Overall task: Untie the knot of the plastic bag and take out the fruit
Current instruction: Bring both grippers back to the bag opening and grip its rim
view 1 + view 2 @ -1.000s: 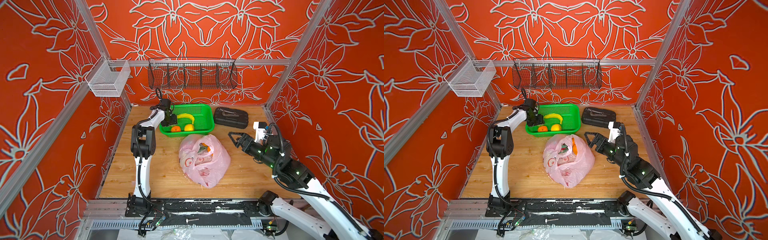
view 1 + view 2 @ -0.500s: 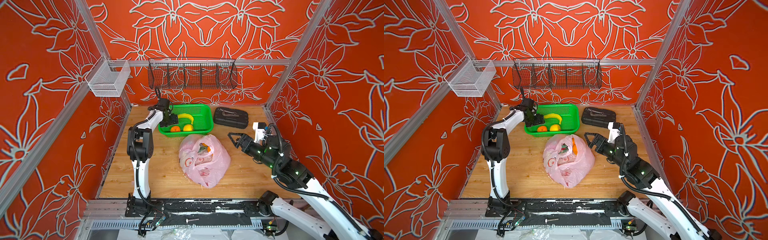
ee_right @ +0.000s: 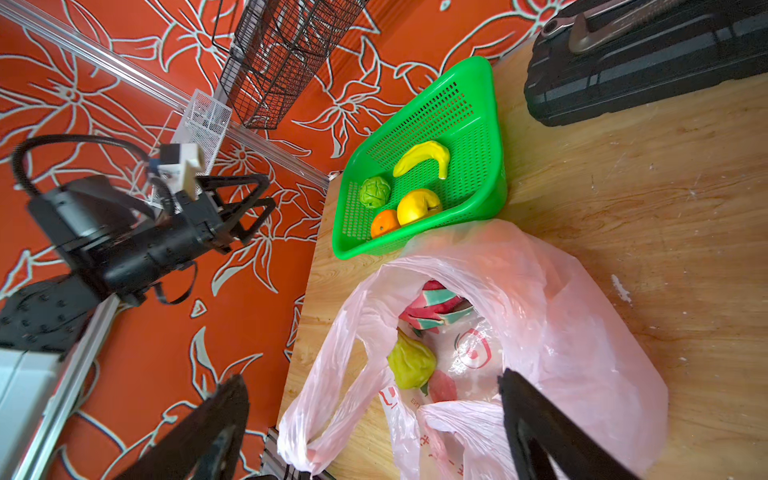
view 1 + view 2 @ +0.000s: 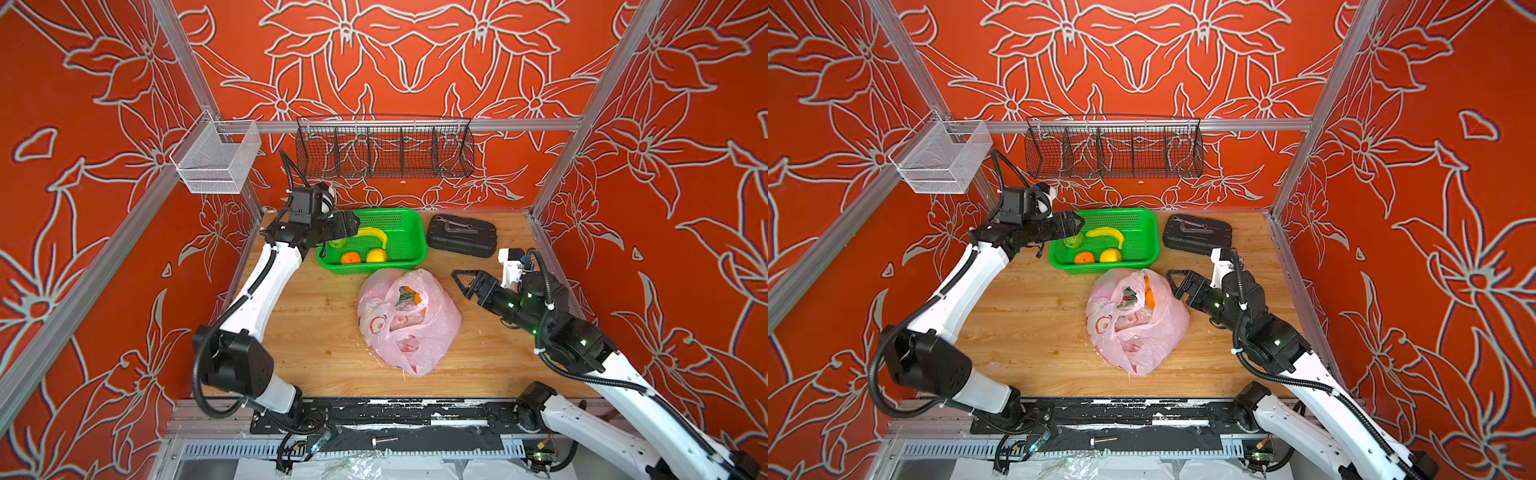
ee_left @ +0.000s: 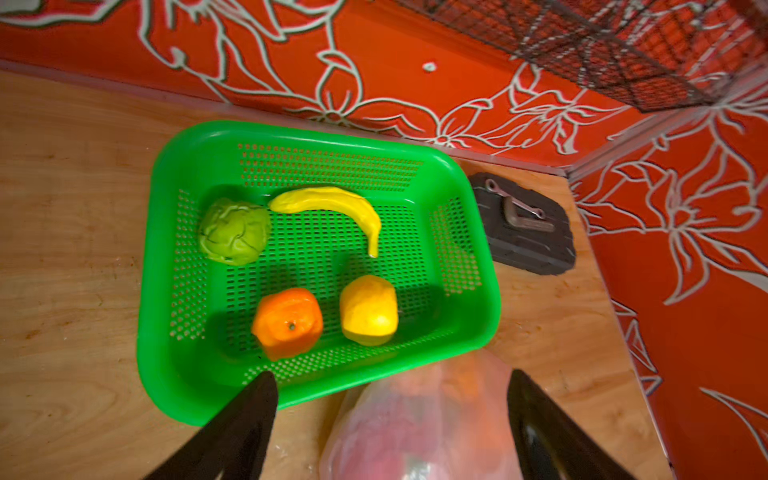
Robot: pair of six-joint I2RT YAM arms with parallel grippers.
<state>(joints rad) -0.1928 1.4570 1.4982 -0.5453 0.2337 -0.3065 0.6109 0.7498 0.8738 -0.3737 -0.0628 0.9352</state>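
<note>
The pink plastic bag lies mid-table, mouth gaping, handle ears loose; no knot shows. Inside it I see a dragon fruit, a green fruit and an orange. In the green basket lie a green fruit, an orange and a yellow fruit. My left gripper hangs open and empty over the basket's left rim. My right gripper stands open and empty just right of the bag.
A yellow banana also lies in the basket. A black tool case sits at the back right. On the back wall hangs a black wire rack, and a white mesh basket hangs at the left corner.
My left gripper has opened wider and drawn back from inside the basket to its left rim, leaving a green fruit there. Its elbow has sunk toward the front. The right gripper barely moved.
</note>
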